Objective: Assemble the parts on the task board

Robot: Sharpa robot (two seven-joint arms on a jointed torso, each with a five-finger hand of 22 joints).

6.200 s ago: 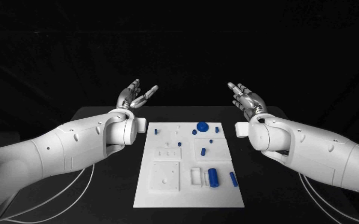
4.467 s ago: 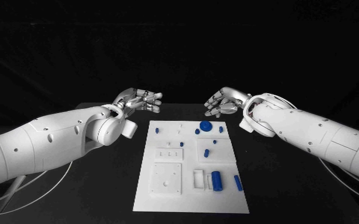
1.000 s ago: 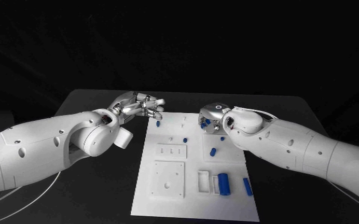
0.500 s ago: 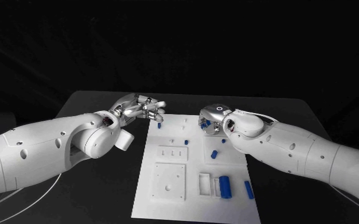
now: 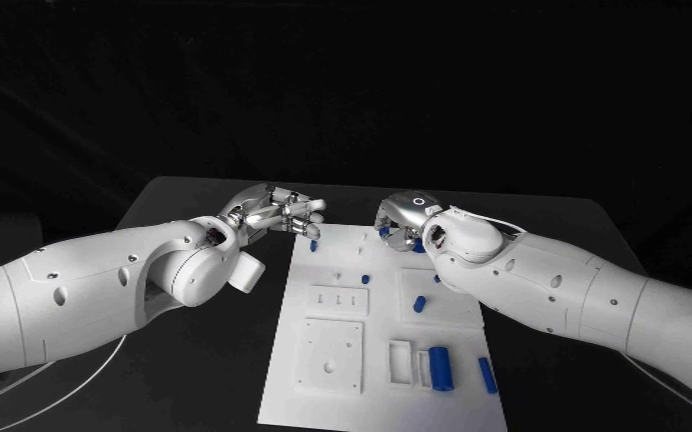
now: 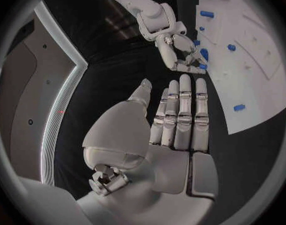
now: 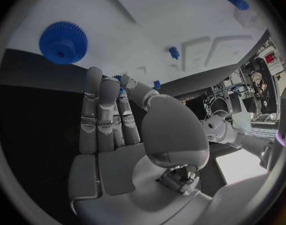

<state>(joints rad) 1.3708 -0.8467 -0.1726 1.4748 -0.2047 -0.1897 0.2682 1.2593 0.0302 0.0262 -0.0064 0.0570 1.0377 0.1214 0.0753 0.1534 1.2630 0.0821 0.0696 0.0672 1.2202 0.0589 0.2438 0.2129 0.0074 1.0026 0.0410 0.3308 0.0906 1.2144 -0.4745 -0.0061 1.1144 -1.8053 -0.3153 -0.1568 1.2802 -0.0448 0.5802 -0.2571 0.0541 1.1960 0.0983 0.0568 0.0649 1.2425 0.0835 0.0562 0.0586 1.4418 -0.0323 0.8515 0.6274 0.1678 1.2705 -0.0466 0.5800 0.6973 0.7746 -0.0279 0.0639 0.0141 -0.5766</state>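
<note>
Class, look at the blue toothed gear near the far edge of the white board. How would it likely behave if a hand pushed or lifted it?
The blue gear looks flat and disc-shaped, so pushed it would probably slide on the task board rather than tip. Set on edge it could roll. Its toothed rim should give fingers grip; it looks small and probably light.

A black table (image 5: 173,202) carries the scene, its top dark and matte; a white task board (image 5: 378,352) lies flat on it, a long plate running from the table's near edge toward its far side, with black tabletop showing on both sides of the board; to the left of the board, thin white cables (image 5: 87,362) curve over the table's near left corner, though whether they touch the top or hang off it cannot be told.
</note>
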